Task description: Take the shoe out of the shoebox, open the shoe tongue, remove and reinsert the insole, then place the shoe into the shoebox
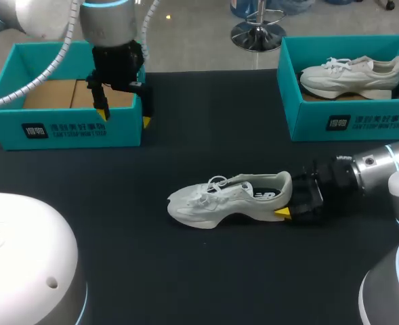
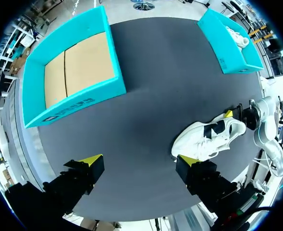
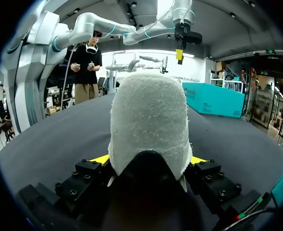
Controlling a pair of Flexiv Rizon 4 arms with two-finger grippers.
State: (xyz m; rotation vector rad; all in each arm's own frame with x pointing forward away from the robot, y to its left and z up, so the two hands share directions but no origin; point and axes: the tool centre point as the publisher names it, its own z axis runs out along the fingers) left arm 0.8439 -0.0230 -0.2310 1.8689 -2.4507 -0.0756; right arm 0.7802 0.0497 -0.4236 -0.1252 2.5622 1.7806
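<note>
- The shoe (image 1: 229, 196) stood on its sole on the table (image 1: 152, 264), outside both boxes, with its toe pointing away from the right gripper (image 1: 288, 201).
- The right gripper was closed on the shoe's heel. In the right wrist view, a yellow tip pressed against each side of the heel cup.
- The left gripper (image 1: 123, 116) hung well apart from the shoe, up beyond its toe end. Its fingers were spread wide and held nothing.
- The shoe looked light. Its upper seemed soft and likely to give under a pinch, while the heel cup and thick sole looked stiffer, so the heel seemed the sounder place to hold.
- The tongue and laces looked limp and would probably need a pinch at the tongue's free edge near the collar. The insole would likely be thin and bendy, and apt to buckle going back in.
- Bare table lay all round the shoe, widest on its far side and out past its toe.
- The empty shoebox (image 1: 64, 132) stood beyond the shoe's toe end. The second shoebox (image 1: 348, 122), which held another shoe (image 1: 351, 74), stood beyond its heel end.
- Their upright walls looked like the edges the shoe would have to be lifted over.
</note>
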